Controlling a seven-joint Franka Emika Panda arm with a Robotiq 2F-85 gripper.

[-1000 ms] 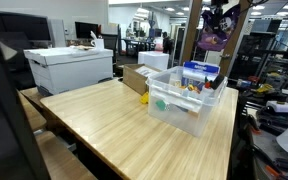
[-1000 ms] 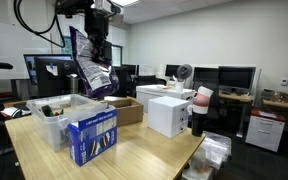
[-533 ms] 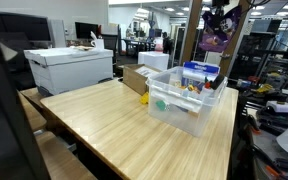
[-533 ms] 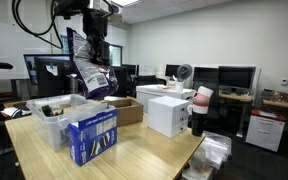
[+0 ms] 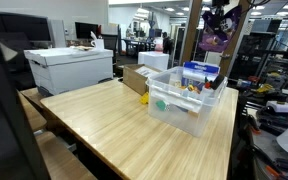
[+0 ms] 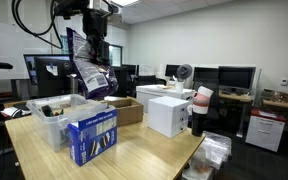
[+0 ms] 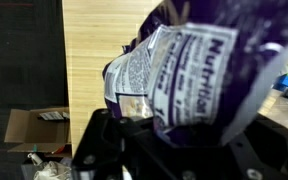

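Note:
High above the wooden table (image 5: 134,125) my gripper (image 6: 92,58) hangs shut on the top of a purple and silver snack bag (image 6: 92,78). In an exterior view the same bag (image 5: 213,38) dangles over the clear plastic bin (image 5: 187,103). The wrist view is filled by the bag (image 7: 189,75), its nutrition label facing the camera, with the dark gripper (image 7: 164,120) body below it and the table (image 7: 94,40) far beneath. The bin (image 6: 52,112) holds several small items, and a blue box (image 6: 92,135) leans against its side.
A white carton (image 5: 70,68) stands at the table's far end and a cardboard box (image 5: 135,79) sits beside the bin. Another white box (image 6: 168,113) and a red-capped cup stack (image 6: 200,108) stand nearby. Office desks with monitors (image 6: 234,77) surround the table.
Over the last second the bag and gripper have shifted very slightly; in the last half second nothing has visibly moved.

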